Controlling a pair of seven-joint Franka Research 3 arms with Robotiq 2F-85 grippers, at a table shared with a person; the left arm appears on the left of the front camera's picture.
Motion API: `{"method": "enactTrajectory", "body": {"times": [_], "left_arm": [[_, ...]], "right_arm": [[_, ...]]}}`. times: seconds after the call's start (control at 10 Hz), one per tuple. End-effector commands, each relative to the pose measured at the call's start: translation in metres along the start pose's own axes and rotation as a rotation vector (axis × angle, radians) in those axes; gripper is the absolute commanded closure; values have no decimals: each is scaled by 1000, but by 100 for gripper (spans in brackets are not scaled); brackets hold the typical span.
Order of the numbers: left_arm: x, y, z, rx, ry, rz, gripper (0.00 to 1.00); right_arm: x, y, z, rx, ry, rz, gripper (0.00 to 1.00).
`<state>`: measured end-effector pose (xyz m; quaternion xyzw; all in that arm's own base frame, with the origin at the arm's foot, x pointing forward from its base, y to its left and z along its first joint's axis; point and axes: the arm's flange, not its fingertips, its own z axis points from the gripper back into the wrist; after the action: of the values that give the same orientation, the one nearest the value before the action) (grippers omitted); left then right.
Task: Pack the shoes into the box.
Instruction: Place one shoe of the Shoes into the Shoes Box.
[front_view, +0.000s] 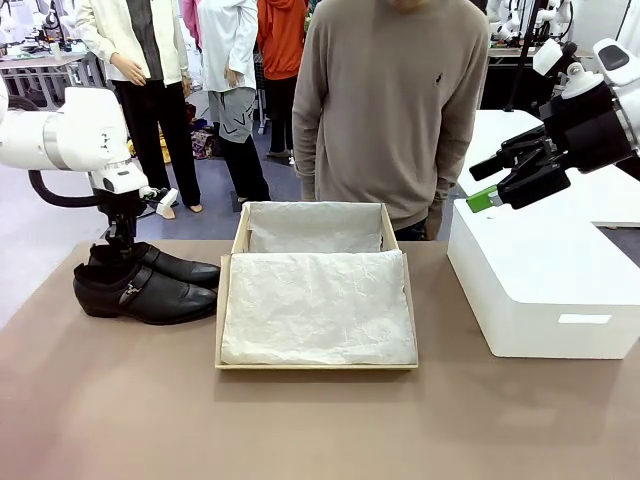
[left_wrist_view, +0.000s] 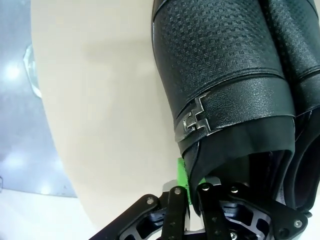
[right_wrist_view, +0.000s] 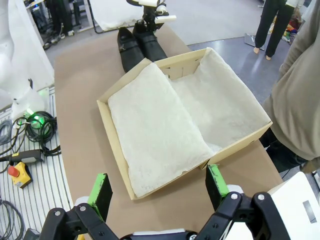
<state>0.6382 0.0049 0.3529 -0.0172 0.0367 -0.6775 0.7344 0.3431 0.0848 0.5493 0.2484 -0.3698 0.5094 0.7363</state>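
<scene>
Firmly pinched: left gripper on a shoe's collar, right gripper spread wide

In the left wrist view, the left gripper (left_wrist_view: 192, 189) has its jaws pressed together on the thin collar edge of one shoe. One green pad (left_wrist_view: 182, 172) shows against the leather just behind the strap. From the front it stands straight down over the heel end of the shoes (front_view: 150, 285). The pair lies side by side and touching on the brown table (front_view: 320, 430), at nine o'clock of the box (front_view: 226, 310), toes aimed at three o'clock. They are glossy black, with pointed toes and low heels. Up close the upper has a fine woven emboss, and a smoother strap crosses it with a small silver buckle (left_wrist_view: 192, 120).

The right gripper (front_view: 483, 183) is raised with its fingers well apart and holds nothing. It hangs over the white block (front_view: 540, 290) at the box's three o'clock.

The box is shallow tan cardboard, and crinkled white tissue paper (front_view: 315, 305) covers its inside. A person (front_view: 390, 110) in a beige sweater stands at its twelve o'clock
</scene>
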Motion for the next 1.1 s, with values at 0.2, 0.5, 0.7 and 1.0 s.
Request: {"method": "enactTrajectory", "body": {"times": [0.2,0.5,0.7,1.0], "left_arm": [[-4,2,18,55,2,64,100],[-10,15,60,136,-1,43,100],[-14,19,91,157,7,25,100],[-3,8,149,155,12,47,100]], "right_arm": [[1,-3,-3,1,-30,30,0],[1,-3,-3,1,-30,30,0],[1,-3,-3,1,-30,30,0],[1,-3,-3,1,-30,30,0]]}}
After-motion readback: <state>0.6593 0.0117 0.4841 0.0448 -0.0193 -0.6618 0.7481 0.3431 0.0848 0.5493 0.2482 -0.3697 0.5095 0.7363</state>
